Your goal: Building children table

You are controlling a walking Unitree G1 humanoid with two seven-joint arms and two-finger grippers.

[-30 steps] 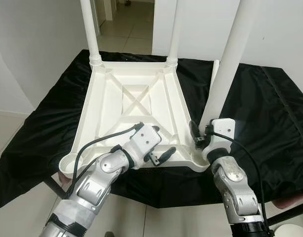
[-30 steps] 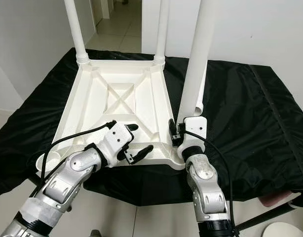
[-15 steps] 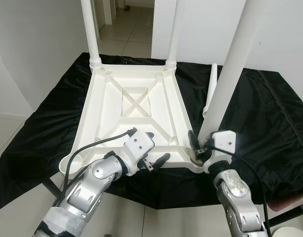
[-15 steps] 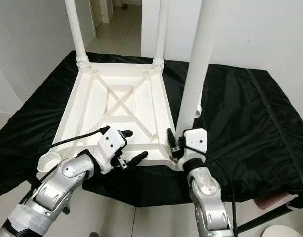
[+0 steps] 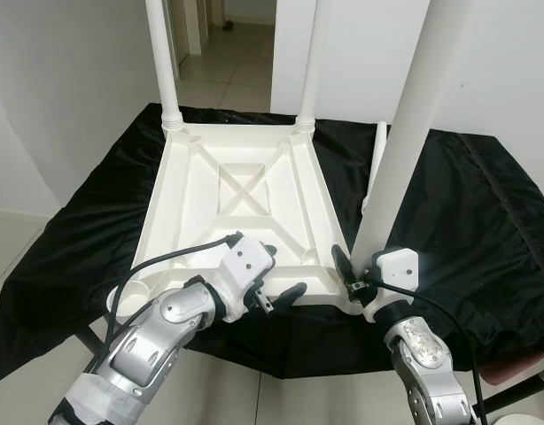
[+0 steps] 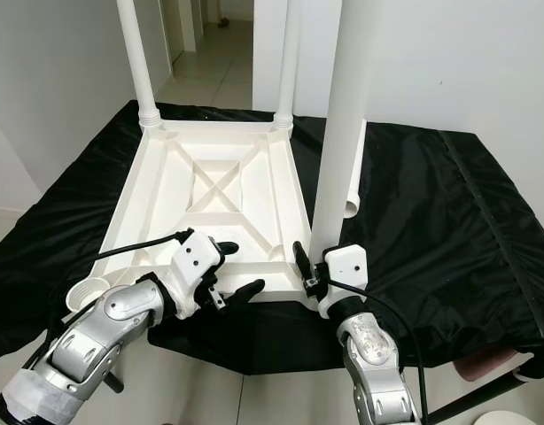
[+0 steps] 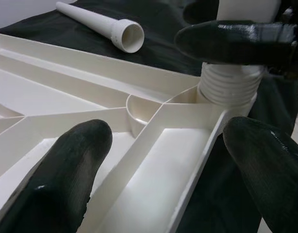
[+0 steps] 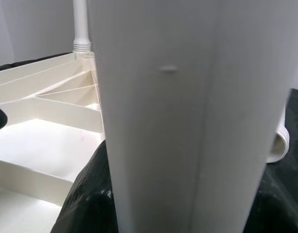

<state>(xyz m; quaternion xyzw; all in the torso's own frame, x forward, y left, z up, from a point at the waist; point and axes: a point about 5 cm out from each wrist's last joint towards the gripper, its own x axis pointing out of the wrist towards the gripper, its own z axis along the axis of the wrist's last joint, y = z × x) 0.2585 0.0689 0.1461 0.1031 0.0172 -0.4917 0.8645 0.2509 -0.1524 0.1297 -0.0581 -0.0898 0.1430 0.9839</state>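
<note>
A white table top (image 5: 245,221) lies upside down on a black cloth. White legs stand in its far left (image 5: 163,53) and far right (image 5: 309,62) corners. My right gripper (image 5: 361,270) is shut on a third leg (image 5: 405,133), held nearly upright. The leg's threaded end (image 7: 229,90) sits at the near right corner socket. My left gripper (image 5: 279,270) is open, its fingers straddling the near rim beside that corner. A loose leg (image 5: 376,159) lies on the cloth to the right of the top. The near left corner socket (image 5: 130,297) holds no leg.
The black cloth (image 5: 485,230) covers a low surface and hangs over its near edge. White walls close in on the left and at the back right, and a tiled hallway (image 5: 245,44) opens behind. A pinkish object (image 5: 511,367) sits low on the right.
My right gripper has tilted the held leg a little more upright at the near right corner. The left gripper stays open at the near rim. The camera has shifted slightly.
</note>
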